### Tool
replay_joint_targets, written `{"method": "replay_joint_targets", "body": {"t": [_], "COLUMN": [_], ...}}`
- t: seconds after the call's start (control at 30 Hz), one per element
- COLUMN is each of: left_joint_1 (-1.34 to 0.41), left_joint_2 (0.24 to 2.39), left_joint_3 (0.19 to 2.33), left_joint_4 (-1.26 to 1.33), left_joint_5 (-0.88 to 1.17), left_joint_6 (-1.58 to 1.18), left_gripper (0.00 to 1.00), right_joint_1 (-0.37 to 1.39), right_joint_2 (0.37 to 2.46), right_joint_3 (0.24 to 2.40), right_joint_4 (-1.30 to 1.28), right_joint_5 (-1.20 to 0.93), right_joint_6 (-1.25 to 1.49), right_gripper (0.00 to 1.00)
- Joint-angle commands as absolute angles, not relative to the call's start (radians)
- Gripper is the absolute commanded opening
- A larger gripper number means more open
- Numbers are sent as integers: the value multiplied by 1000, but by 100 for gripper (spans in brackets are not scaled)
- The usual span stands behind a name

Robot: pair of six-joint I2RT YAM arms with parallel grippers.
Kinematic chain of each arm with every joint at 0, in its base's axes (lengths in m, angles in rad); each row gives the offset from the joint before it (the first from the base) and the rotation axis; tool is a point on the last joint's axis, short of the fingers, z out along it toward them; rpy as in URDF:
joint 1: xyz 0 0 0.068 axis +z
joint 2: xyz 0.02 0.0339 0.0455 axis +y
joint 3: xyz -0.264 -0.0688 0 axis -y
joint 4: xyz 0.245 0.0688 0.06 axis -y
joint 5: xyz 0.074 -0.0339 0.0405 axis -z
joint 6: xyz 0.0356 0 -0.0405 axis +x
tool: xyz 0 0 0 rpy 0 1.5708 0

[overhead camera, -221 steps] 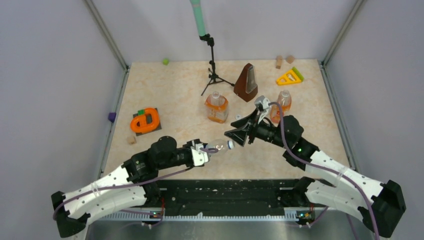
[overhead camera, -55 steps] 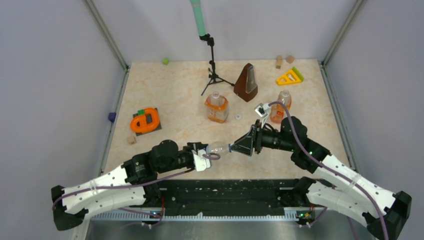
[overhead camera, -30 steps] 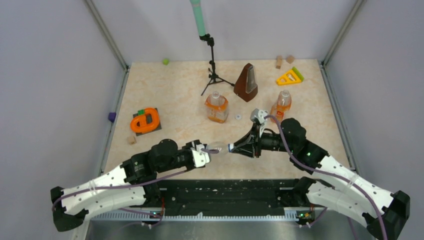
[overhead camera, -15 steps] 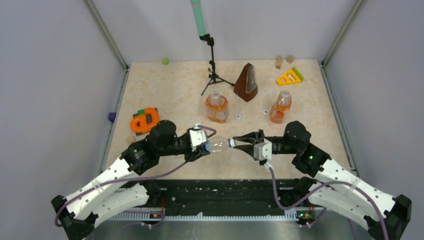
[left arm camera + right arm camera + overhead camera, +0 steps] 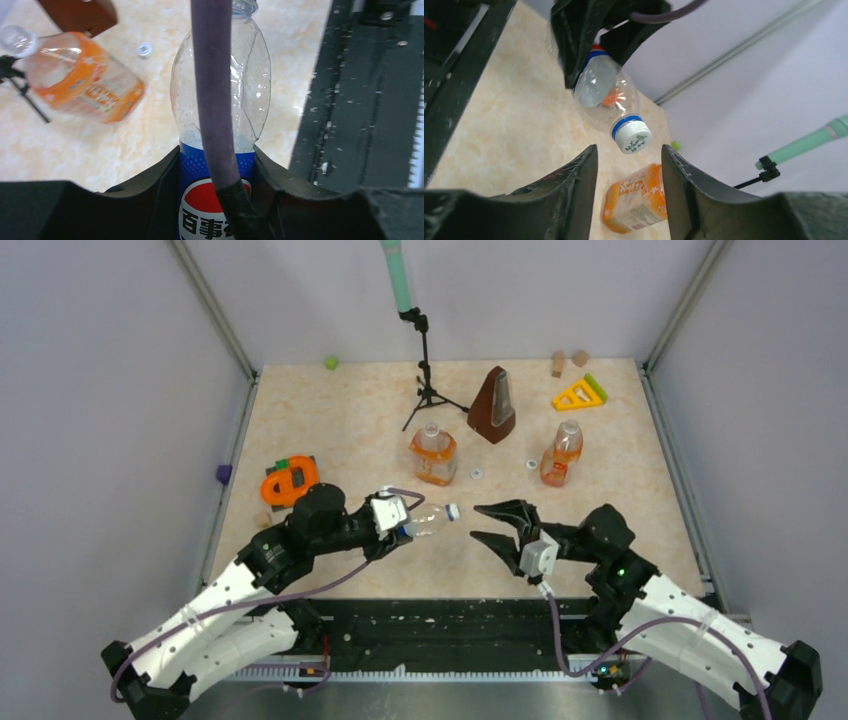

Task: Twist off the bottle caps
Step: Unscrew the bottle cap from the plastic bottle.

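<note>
The clear bottle [image 5: 428, 521] appears empty, thin-walled and light; expect it to crush under pressure. The left gripper [image 5: 402, 527] fingers clamp its blue label, holding it level above the table [image 5: 350, 430]. Take the white cap [image 5: 633, 138] by its rim. The right gripper [image 5: 477, 523] fingers [image 5: 574, 190] stand apart, short of the cap. A cable [image 5: 212, 100] hides part of the bottle; cap looseness cannot be told.

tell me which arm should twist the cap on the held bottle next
Right. The left gripper is shut on the clear bottle, and its cap faces the right gripper, which is open, empty and lined up with it.
</note>
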State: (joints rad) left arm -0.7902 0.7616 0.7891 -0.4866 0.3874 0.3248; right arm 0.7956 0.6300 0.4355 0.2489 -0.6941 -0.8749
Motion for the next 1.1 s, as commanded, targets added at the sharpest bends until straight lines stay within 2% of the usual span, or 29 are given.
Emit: {"method": "replay_joint_targets", "body": {"t": [0.0,0.13,0.2,0.3,0.37,0.43,0.5,0.63,0.83,1.07], "left_joint_1": [-791,-822,-847,-905,-960,-1010,-1037,-1048,-1051,-1052], "left_joint_2": [665,624,621,623,622,615,606,597,602,599], "left_joint_3": [710,684,671,636,609,581,557,545,544,548], "left_joint_4": [-334,-304,-291,-244,-208,-148,-101,-78,-89,-99], "left_joint_5": [228,114,36,-109,-203,-287,-342,-383,-413,-417], "left_joint_6": [377,405,427,489,530,575,604,631,646,653], "left_gripper": [0,0,0,0,0,0,0,0,0,0], "right_joint_1": [802,801,801,801,801,796,790,767,756,755], "right_joint_2": [567,549,561,619,689,768,825,849,837,833], "right_joint_3": [376,357,370,456,565,645,666,567,563,580], "right_joint_4": [550,622,610,434,232,106,83,284,246,184], "right_joint_5": [-556,-370,-222,-62,-41,-121,-231,-410,-448,-466], "right_joint_6": [-559,-282,-35,272,425,520,621,833,866,835], "right_gripper": [50,56,57,57,51,49,49,53,60,52]}}
